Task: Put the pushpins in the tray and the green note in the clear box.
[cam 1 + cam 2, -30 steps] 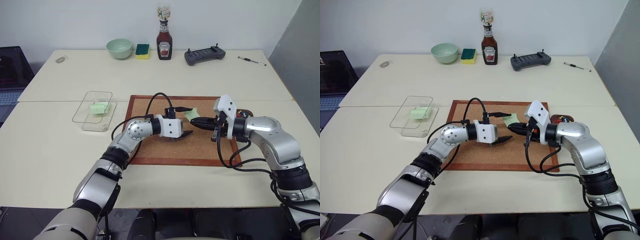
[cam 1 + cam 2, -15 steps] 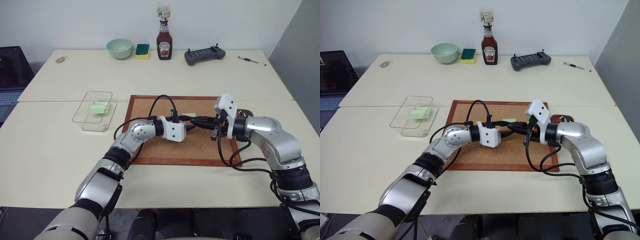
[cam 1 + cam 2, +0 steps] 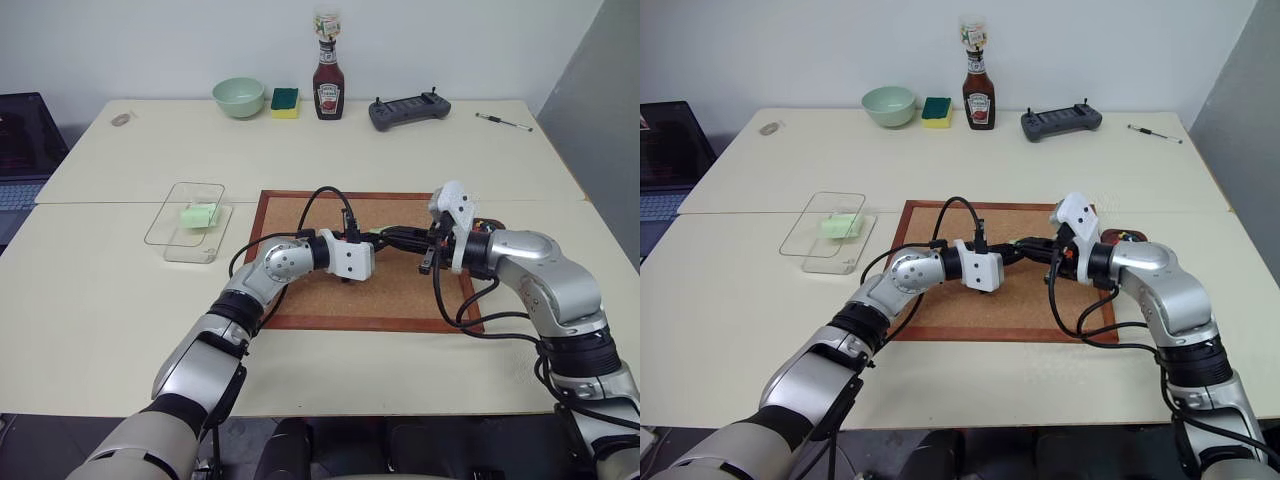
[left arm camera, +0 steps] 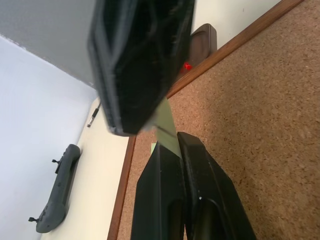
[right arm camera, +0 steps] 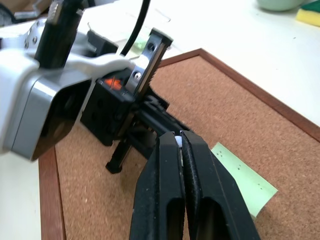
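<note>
Left hand [image 4: 181, 142] pressed together, pinching thin pale green paper note [image 4: 166, 127] above brown cork board [image 3: 400, 285] on cream tabletop [image 3: 100, 290]. Right hand [image 5: 180, 142] pressed together, fingertips meeting left hand's, small white bit between them. Clear plastic rectangular box [image 3: 188, 222] lies left of board. Dark reddish-brown oval tray [image 4: 202, 37] just beyond board's right edge, red pushpin [image 4: 186, 65] inside.
</note>
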### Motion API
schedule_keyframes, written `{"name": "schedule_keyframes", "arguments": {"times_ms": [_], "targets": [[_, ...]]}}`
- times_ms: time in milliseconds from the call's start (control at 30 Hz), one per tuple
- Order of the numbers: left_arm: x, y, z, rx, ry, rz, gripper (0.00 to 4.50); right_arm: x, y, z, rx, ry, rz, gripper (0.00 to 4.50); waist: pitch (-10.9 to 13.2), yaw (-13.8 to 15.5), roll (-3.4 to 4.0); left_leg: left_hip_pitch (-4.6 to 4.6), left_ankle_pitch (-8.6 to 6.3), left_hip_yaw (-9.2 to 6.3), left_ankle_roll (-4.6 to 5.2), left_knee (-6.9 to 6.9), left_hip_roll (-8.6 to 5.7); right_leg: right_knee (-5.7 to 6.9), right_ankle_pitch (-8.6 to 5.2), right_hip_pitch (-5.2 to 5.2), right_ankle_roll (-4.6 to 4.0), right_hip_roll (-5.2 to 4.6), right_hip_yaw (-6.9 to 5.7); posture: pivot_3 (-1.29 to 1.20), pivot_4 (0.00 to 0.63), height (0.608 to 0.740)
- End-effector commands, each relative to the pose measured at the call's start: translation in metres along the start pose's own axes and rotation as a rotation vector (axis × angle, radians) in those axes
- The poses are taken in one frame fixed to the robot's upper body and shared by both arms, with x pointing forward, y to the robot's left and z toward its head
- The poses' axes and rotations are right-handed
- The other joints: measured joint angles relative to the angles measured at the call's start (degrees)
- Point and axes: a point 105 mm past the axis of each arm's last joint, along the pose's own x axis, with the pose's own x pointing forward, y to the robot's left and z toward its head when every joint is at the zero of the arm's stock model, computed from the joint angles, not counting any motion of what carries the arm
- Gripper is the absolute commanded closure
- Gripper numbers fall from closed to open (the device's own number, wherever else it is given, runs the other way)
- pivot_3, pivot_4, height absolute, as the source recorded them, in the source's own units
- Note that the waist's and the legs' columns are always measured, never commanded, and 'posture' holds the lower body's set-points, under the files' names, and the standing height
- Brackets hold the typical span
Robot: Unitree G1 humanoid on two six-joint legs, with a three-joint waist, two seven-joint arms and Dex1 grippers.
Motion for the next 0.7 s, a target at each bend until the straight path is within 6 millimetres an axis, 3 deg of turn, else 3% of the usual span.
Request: {"name": "schedule_keyframes", "arguments": {"times_ms": [33,700], "targets": [[0.004,0.007,0.009,0.061,-0.034,0.008,4.44,-0.004,-0.010,0.020,0.016,-0.072,-0.050,4.50,0.00,0.00,0.00,0.00,0.00,0.00,0.00,0.00,0.00,0.00,0.00,0.00,0.00,0.00,0.00,0.00,0.150,0.740],[0.004,0.007,0.003,0.086,0.005,0.020,4.44,-0.009,-0.034,0.033,0.084,-0.131,-0.178,4.50,-0.01,-0.12,0.01,0.00,0.00,0.00,0.00,0.01,-0.01,0.05,0.00,-0.02,-0.01,0.00,0.01,0.00,0.150,0.740]]}}
